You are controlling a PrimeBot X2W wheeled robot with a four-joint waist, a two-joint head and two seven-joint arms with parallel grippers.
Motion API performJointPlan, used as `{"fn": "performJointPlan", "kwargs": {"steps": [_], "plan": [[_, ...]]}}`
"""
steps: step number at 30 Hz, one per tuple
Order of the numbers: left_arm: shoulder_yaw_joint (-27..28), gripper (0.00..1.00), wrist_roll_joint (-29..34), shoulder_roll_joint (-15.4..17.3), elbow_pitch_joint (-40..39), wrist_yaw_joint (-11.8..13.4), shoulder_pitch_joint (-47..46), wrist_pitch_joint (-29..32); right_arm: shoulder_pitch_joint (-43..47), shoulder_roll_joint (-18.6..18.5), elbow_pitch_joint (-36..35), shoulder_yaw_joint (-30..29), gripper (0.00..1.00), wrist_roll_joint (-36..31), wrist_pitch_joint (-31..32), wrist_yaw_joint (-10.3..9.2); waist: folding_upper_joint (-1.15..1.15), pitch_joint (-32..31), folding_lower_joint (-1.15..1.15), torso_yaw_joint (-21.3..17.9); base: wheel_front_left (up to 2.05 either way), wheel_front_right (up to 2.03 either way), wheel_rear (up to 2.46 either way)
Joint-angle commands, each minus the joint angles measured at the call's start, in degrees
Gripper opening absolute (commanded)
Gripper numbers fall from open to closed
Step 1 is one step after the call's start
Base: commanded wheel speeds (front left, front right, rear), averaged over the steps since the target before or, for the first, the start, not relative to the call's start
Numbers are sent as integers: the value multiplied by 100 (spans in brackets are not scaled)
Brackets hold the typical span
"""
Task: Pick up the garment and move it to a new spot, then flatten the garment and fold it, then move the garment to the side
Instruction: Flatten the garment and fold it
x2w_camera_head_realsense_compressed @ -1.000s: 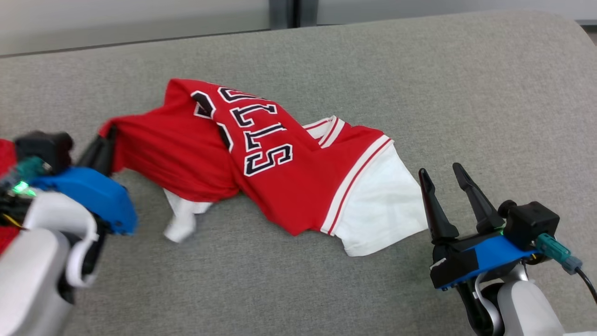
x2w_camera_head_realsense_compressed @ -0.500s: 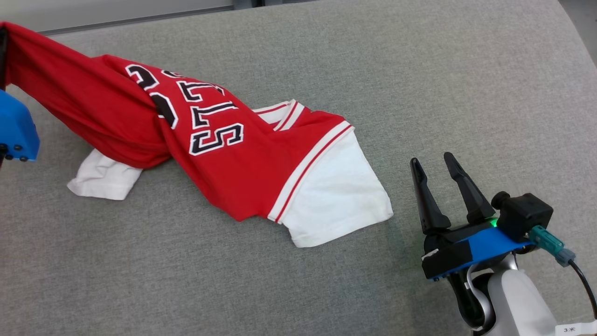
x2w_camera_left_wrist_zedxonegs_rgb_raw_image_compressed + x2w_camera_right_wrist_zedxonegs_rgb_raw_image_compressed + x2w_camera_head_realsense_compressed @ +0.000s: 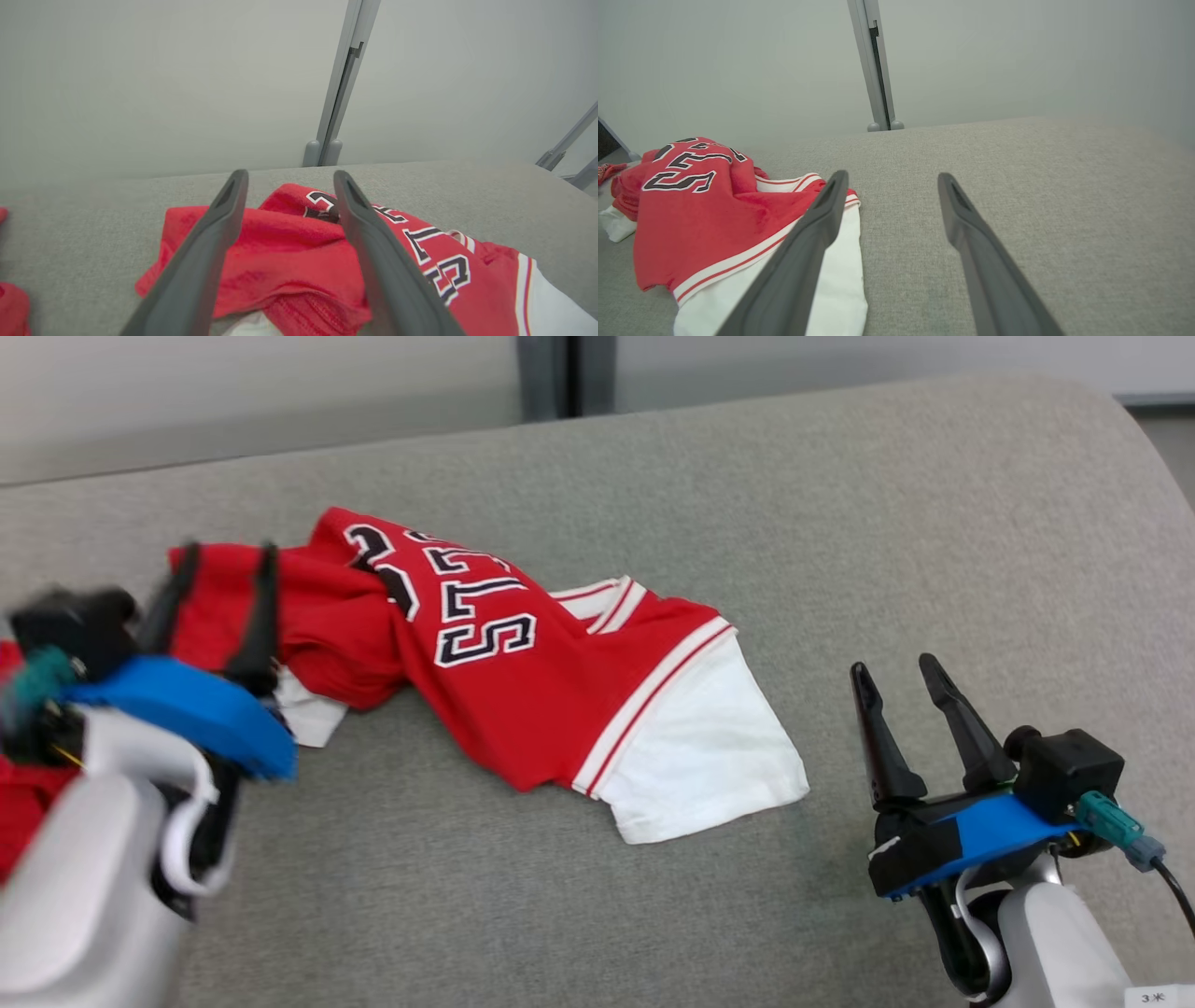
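Note:
The garment (image 3: 523, 681) is a red jersey with black-and-white lettering, striped trim and white sleeves, lying crumpled on the grey cushioned surface (image 3: 840, 523). My left gripper (image 3: 229, 553) stands open at its left end, fingers spread over the bunched red cloth with nothing clamped. The left wrist view shows the garment (image 3: 289, 252) lying beneath and between the open left gripper (image 3: 287, 179). My right gripper (image 3: 892, 672) is open and holds nothing, just right of the white sleeve (image 3: 709, 756). In the right wrist view the garment (image 3: 705, 210) lies left of that gripper (image 3: 889, 179).
More red cloth (image 3: 23, 803) shows at the far left edge, partly behind my left arm. A pale wall with a grey post (image 3: 546, 378) runs behind the surface. Bare grey cushion stretches to the right and along the front.
The left gripper was shut on the garment's left end and lifted it; now it stands open and the cloth has dropped back in a bunch. The head camera shifted. The right gripper stayed open.

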Motion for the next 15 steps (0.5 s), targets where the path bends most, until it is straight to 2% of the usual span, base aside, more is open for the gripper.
{"fn": "performJointPlan", "kwargs": {"steps": [1, 7, 11, 15], "plan": [[-54, 100, -98, -269, -32, -29, 363, -307, 109, -8, -77, -62, 100, -93, 81, 3, 0, -145, 0, 105, 0, 0, 0], [-211, 100, -86, -819, -29, -50, 1100, -1179, 289, -9, -325, -175, 100, -267, 360, 3, 0, -497, 0, 365, 0, 0, 0], [-253, 100, 86, -961, -82, 54, 1369, -1434, 390, -9, -415, -209, 100, -296, 474, 3, 0, -631, 0, 453, 0, 0, 0], [-77, 100, 358, -1161, -230, 299, 1836, -1577, 615, -9, -536, -288, 100, -346, 606, 3, 0, -788, 0, 557, 0, 0, 0]]}}
